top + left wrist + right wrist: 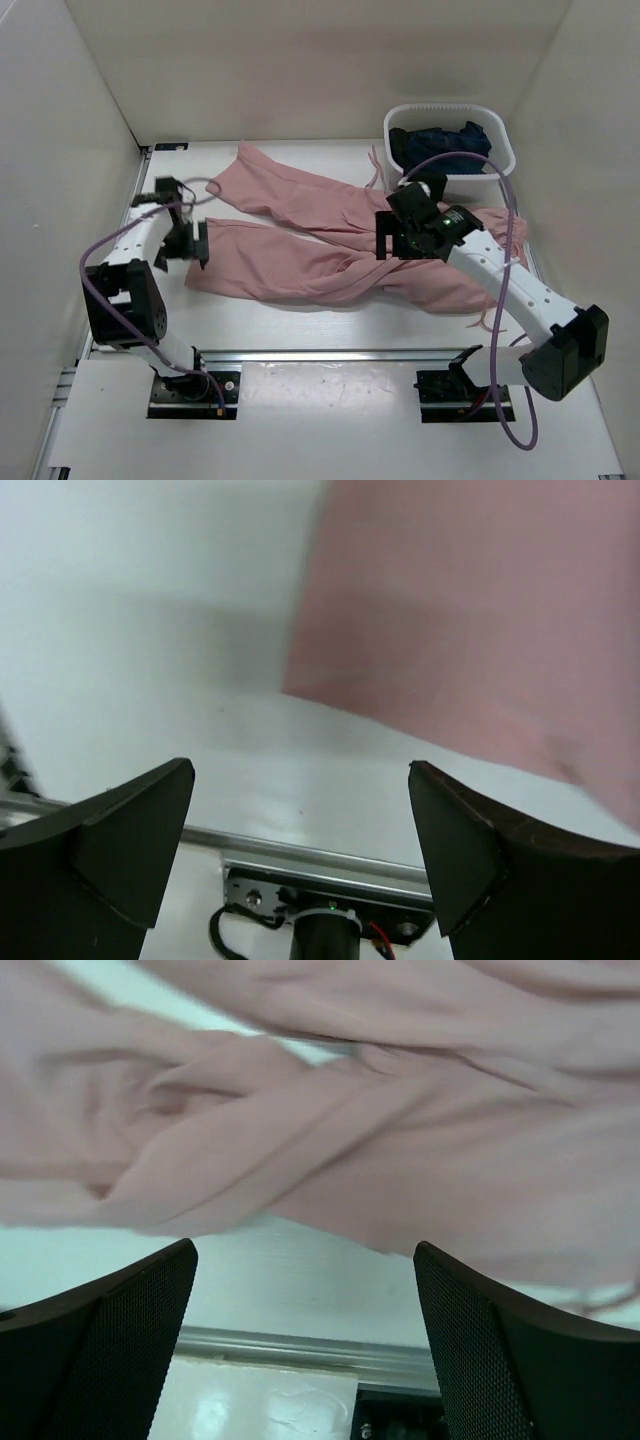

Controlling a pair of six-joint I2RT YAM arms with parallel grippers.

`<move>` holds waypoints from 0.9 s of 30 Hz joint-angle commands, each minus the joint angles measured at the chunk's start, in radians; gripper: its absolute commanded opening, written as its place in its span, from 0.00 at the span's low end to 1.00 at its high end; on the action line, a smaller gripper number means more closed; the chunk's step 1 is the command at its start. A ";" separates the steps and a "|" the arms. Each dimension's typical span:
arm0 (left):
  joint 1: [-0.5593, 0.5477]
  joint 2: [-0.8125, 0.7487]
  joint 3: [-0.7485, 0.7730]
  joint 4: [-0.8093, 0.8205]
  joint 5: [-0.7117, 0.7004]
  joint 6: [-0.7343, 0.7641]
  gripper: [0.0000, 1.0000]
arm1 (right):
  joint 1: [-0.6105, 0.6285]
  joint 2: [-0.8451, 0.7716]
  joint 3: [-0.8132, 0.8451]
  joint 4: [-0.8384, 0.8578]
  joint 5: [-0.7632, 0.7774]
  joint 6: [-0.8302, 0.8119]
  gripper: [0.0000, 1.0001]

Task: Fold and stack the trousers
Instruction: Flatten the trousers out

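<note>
Lying flat on the desk (330, 340), the trousers (300, 265) are stretching both legs leftward, with the waist near the white basket (500, 165). The left tool (182, 252) is hovering wide open by a leg end, and the right tool (400, 245) is hanging wide open above the middle, both holding nothing.

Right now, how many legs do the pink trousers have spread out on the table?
2. One leg of the dusty-pink trousers reaches toward the far left corner; the other leg lies nearer, ending beside the left claw.
</note>
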 commanded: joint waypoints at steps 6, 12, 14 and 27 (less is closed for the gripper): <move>-0.014 0.000 -0.323 0.324 -0.043 0.001 1.00 | -0.172 -0.137 -0.074 -0.181 0.308 0.248 0.95; 0.050 0.154 -0.193 0.324 0.068 0.001 1.00 | -0.247 -0.347 -0.185 -0.212 0.474 0.455 0.99; 0.050 0.175 -0.183 0.324 0.100 0.001 1.00 | -0.257 -0.409 -0.243 -0.200 0.511 0.512 0.99; 0.141 0.000 -0.156 0.118 0.110 0.001 0.14 | -0.743 -0.214 -0.260 -0.077 0.309 0.328 0.99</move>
